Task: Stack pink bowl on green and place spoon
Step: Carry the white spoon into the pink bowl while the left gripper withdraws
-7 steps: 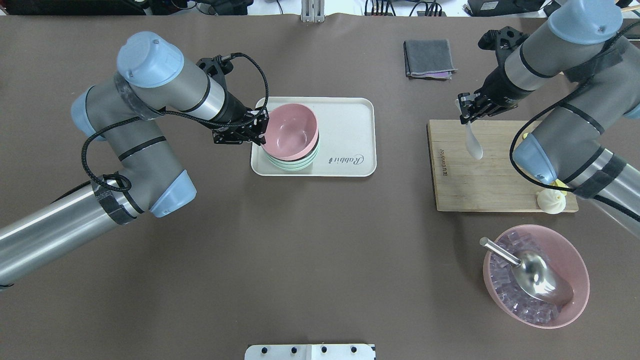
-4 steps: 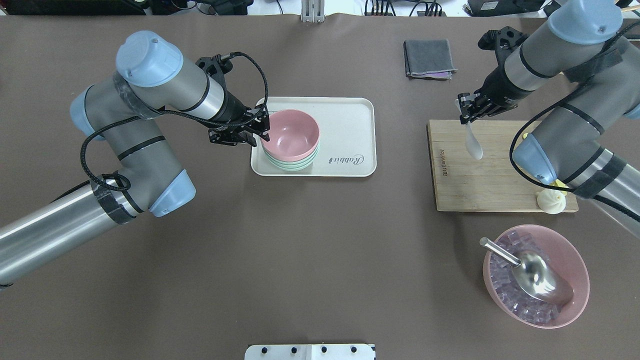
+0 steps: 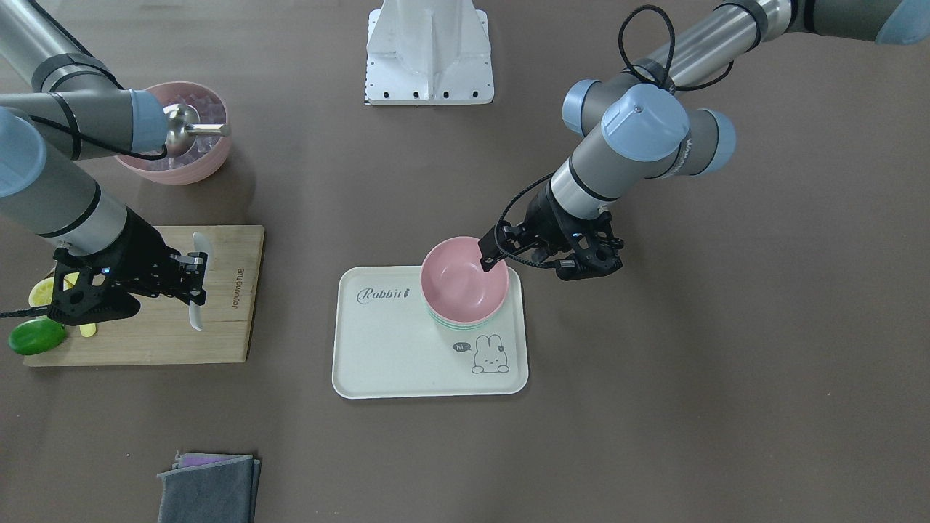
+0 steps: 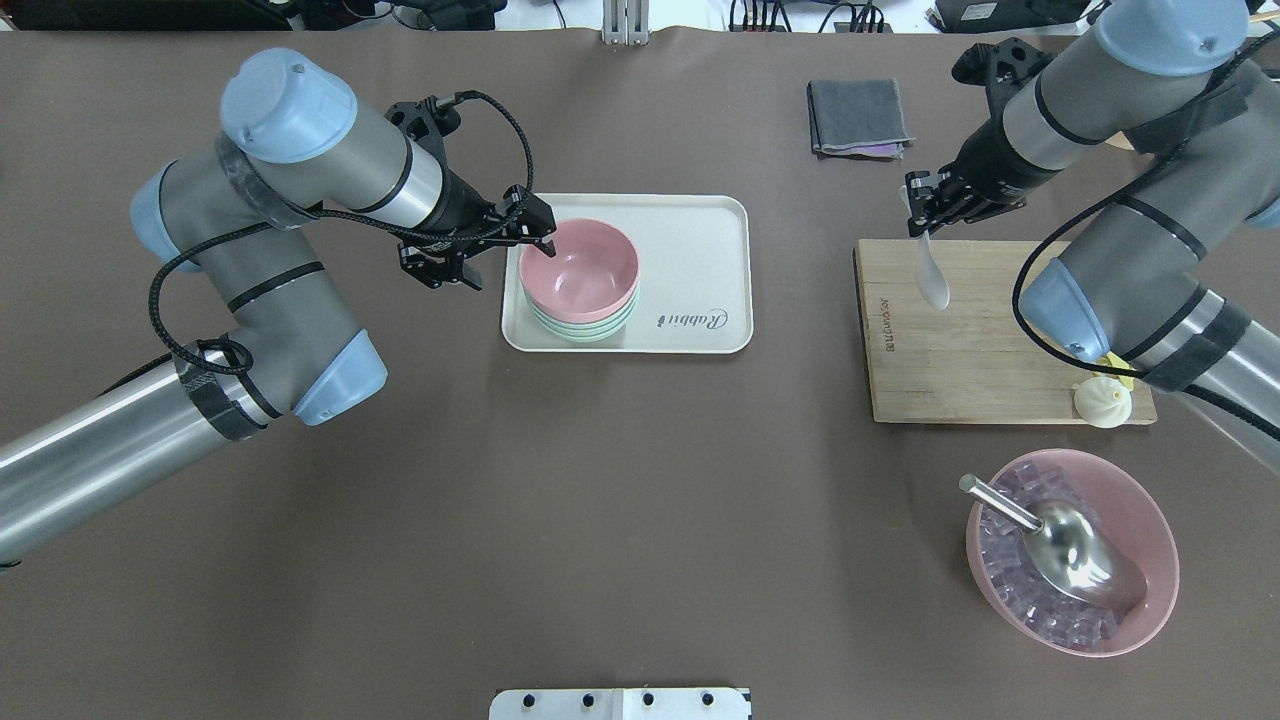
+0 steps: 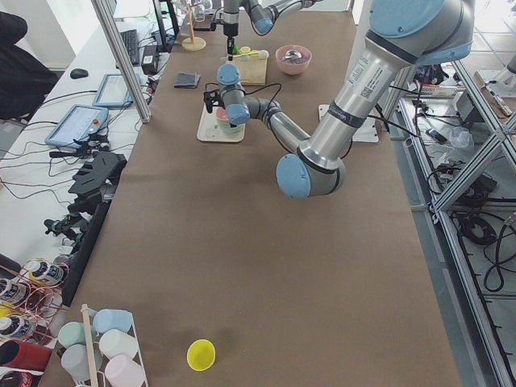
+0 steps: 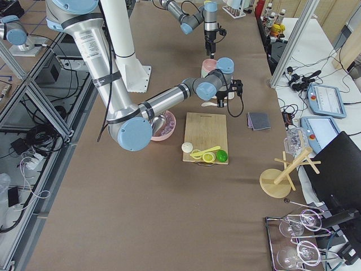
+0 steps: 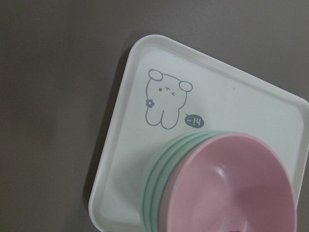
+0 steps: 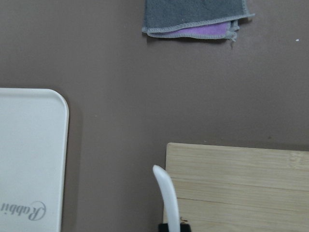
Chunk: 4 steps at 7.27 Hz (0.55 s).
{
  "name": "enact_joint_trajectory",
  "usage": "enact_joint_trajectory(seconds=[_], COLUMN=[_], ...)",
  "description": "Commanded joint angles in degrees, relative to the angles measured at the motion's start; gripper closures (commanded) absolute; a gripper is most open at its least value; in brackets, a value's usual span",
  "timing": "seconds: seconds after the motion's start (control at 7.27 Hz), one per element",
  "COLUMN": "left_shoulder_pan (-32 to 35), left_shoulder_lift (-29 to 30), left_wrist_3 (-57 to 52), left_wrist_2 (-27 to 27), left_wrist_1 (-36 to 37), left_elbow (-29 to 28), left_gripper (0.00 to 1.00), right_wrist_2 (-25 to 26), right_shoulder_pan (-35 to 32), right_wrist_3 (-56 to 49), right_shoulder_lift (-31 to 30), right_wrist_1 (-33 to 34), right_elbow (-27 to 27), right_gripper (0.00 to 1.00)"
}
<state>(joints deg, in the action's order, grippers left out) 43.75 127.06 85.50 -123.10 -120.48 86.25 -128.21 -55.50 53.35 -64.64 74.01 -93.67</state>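
Note:
The pink bowl [image 4: 580,265] sits level, nested on the stack of green bowls [image 4: 585,328] at the left end of the white tray [image 4: 690,250]. It also shows in the front view [image 3: 465,280] and the left wrist view [image 7: 231,193]. My left gripper [image 4: 500,258] is open at the bowl's left rim, one finger over the rim and the other outside it. My right gripper [image 4: 925,205] is shut on the handle of a white spoon [image 4: 932,280], which hangs over the far left corner of the cutting board [image 4: 960,340].
A second pink bowl [image 4: 1150,530] with ice cubes and a metal scoop [image 4: 1080,555] stands at the front right. A bun [image 4: 1100,403] lies on the board's near right corner. A folded grey cloth [image 4: 858,117] lies behind the board.
My left gripper has opened and let go of the pink bowl, which was tilted and now rests level on the green bowls. My right gripper has carried the spoon slightly left and away from me.

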Motion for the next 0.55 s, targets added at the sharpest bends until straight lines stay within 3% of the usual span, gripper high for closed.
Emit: enact_joint_trajectory(seconds=[0.0,0.28,0.41], left_shoulder_pan=[3.3,6.5,8.4], left_shoulder_lift=[-3.4,-12.5,-16.5], left_wrist_3=[-0.2,-9.8,-14.4], left_wrist_2=[-0.5,-1.3,-1.3], left_wrist_1=[0.7,0.7,0.5], left_elbow=[4.4,9.2,10.2], left_gripper=[0.03,0.03,0.02], right_wrist_2=[0.0,3.7,10.7], right_shoulder_pan=[0.8,6.3,10.7], right_wrist_3=[15.7,23.7,26.7], right_shoulder_lift=[8.7,17.4,20.7], right_wrist_1=[0.0,-0.3,-1.8], right_elbow=[-0.1,3.9,6.3], right_gripper=[1.00,1.00,1.00])
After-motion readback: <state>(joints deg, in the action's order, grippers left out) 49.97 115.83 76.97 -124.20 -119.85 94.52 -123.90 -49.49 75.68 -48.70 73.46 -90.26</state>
